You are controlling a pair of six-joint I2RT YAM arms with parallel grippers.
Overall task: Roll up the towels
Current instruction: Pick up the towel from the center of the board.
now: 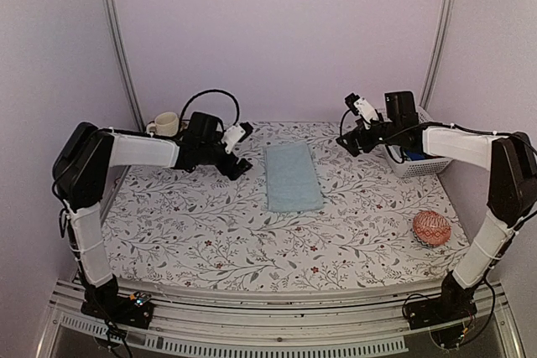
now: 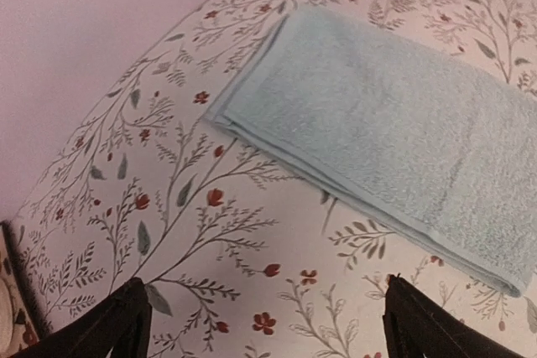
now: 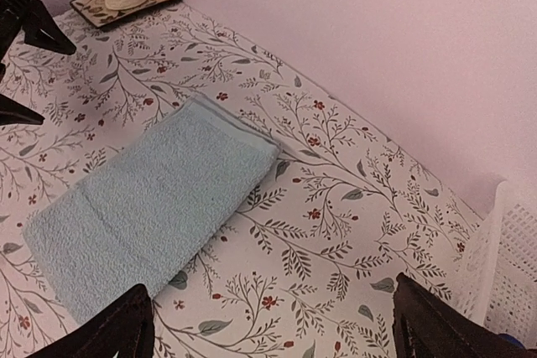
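- Covering the table (image 1: pixel 210 224) with a smooth cloth printed in grey sprigs and small red flowers.
- Spotting a ribbed cream mug (image 1: pixel 165 124) in the far left corner, standing on a small patterned tray (image 3: pixel 126 7).
- Reaching in from the left with the left gripper (image 1: pixel 242 150), forearm stretched level toward the centre, jaws standing wide and holding nothing, hovering just left of the towel.
- Finding the pale blue towel (image 1: pixel 292 176) mid-table: soft looped terry, folded into a long flat rectangle, layered edges showing along one side, not rolled.
- Mirroring from the right with the right gripper (image 1: pixel 352 126), jaws spread wide and empty, hanging apart from the towel.
- Passing a white plastic lattice basket (image 1: pixel 415 165) at the far right, then a round orange-pink patterned ball (image 1: pixel 431 228) nearer the front.
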